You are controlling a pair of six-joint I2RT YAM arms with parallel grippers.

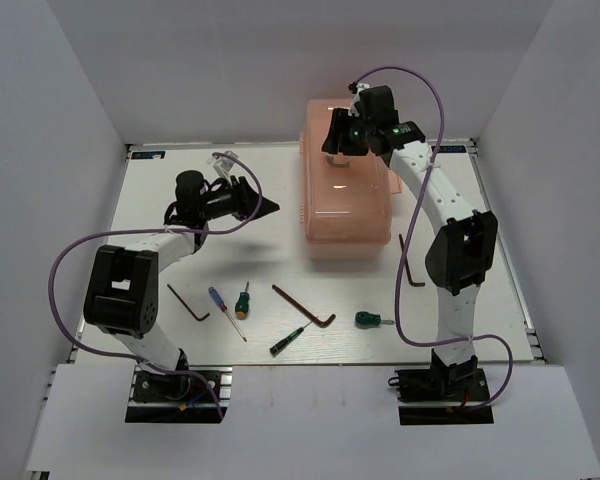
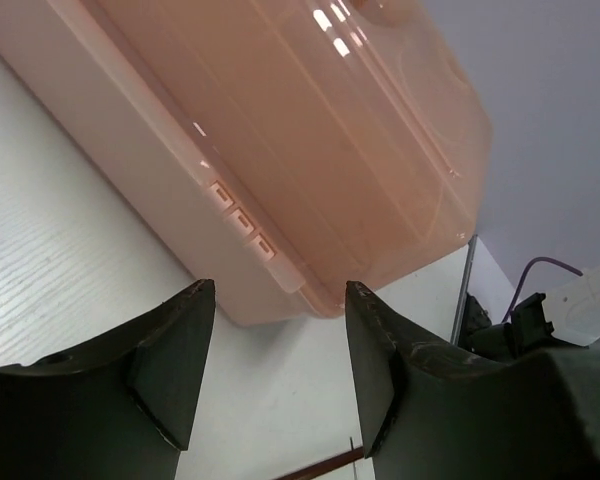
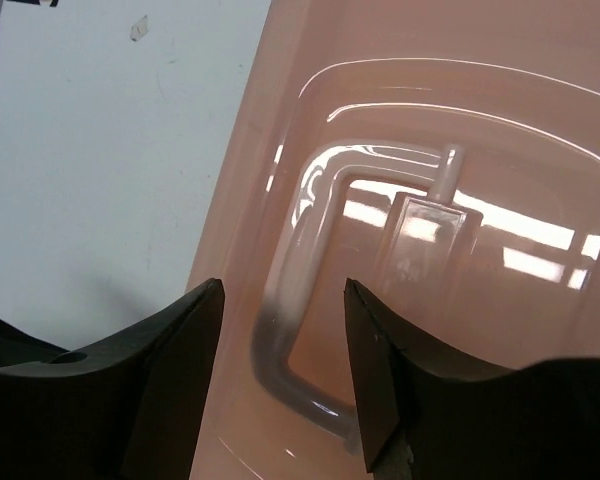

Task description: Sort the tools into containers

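Overhead view of a white worktop with two robot arms bolted at its near edge. At the left, the left hand is raised off the surface and points right; its wrist camera shows its two dark fingers spread wide with nothing between them, and the long side of the salmon-pink toolbox ahead, clear of the fingertips. Along the near part of the worktop the tools lie loose, none in the box: a small hex key; just beside it a blue-handled screwdriver; a green-orange screwdriver near that one's shaft; a long hex key lying slantwise; a black-green screwdriver just in front of it. Right of centre, toward the far edge, the toolbox sits flat with its lid down. The right hand hangs over the far end of that lid. Its wrist camera shows both fingers wide apart and gripping nothing, with the pale lid handle below the gap; whether the fingertips touch the lid cannot be told. Further right, a stubby green screwdriver lies near the front; last, a dark hex key lies beside the toolbox's near right corner, partly hidden by the right arm.
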